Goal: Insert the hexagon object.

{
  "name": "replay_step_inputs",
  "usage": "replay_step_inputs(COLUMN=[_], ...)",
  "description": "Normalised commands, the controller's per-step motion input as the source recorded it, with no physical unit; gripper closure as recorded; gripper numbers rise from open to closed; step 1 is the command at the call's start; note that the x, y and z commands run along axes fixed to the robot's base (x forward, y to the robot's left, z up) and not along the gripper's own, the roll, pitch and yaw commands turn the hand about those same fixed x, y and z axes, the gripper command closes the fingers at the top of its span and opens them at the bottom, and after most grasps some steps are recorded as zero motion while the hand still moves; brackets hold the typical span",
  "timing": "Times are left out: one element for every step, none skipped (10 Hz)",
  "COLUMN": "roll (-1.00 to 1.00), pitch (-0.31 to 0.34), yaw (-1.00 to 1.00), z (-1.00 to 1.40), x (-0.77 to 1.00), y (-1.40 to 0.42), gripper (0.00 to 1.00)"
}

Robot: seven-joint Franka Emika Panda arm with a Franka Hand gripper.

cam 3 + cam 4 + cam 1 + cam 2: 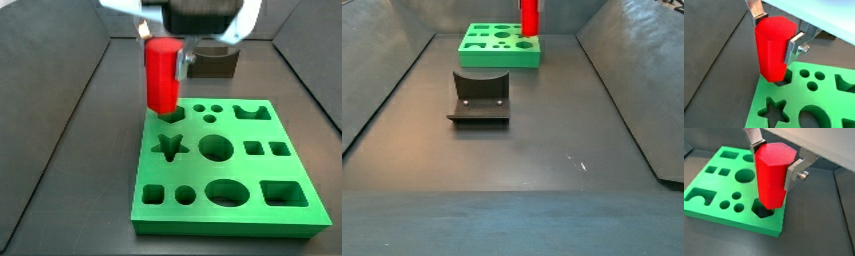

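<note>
your tool [774, 160] grips the hexagon object [771, 175] upright near its top, upper centre of frame. its lower end sits above the green board's [711, 190] corner hexagonal hole [763, 210], not yet entered; pushing down remains.

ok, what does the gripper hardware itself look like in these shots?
The gripper has two flat silver metal finger plates; one carries a bolt and angled bracket at its tip. In a side view the gripper body above them looks dark with pale grey housing. No cables or markings are legible. The dark pads can't be made out.
</note>
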Motion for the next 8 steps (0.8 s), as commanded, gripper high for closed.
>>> replay_step_inputs(roll=[0.17, 0.18, 0.15, 0.13, 0.09, 0.05, 0.05, 0.05], pitch=[-0.076, -0.039, 0.0, -0.029, -0.126, -0.19, -0.161, -0.123], yaw=[0.0, 0.0, 0.0, 0.0, 0.07, 0.34, 0.34, 0.2], z=[-0.73, -0.67, -0.65, -0.73, -0.88, -0.85, -0.94, -1.0], x=[0.27, 0.31, 0.46, 0.39, 0.1, 0.0, -0.02, 0.0], y=[0.01, 0.04, 0.08, 0.03, 0.06, 0.16, 0.13, 0.03], gripper=[1.0, 1.0, 1.0, 1.0, 1.0, 1.0, 1.0, 1.0])
